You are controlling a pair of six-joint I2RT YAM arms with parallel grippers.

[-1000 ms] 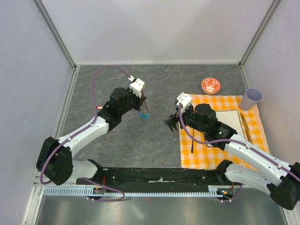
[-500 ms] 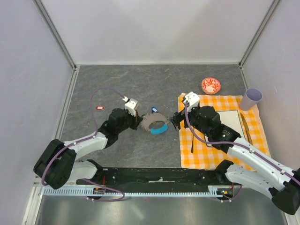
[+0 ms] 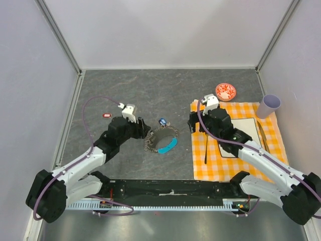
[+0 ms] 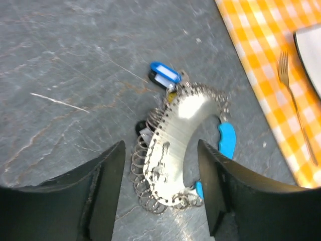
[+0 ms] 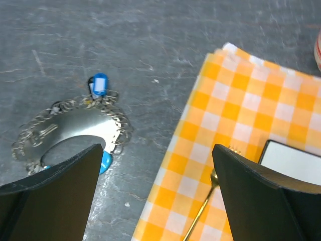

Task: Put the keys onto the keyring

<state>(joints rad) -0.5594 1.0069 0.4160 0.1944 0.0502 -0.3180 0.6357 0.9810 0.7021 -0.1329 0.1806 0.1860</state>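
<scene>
The keyring [image 3: 159, 138] lies flat on the grey table, a crescent of bright metal [image 4: 175, 143] edged with many small rings and a cyan strap piece [image 4: 226, 139]. A blue key [image 4: 164, 73] lies at its far end, touching the rings, and a dark key head [image 4: 141, 130] peeks out on its left side. My left gripper [image 4: 160, 196] is open, its fingers above and to the left of the keyring, clear of it. My right gripper [image 5: 158, 191] is open and empty over the edge of the checked cloth [image 5: 241, 115], with the keyring [image 5: 70, 128] to its left.
On the orange checked cloth [image 3: 220, 165] lie a white plate [image 3: 244, 135], a fork [image 3: 206, 148] and a knife [image 3: 261, 133]. A red-and-white bowl [image 3: 225, 91] and a lilac cup [image 3: 271, 105] stand at the back right. A small red tag [image 3: 107, 115] lies at left.
The left gripper lowered the keyring to the table, let go and opened, then drew back to the left. The right arm pulled back toward the cloth.
</scene>
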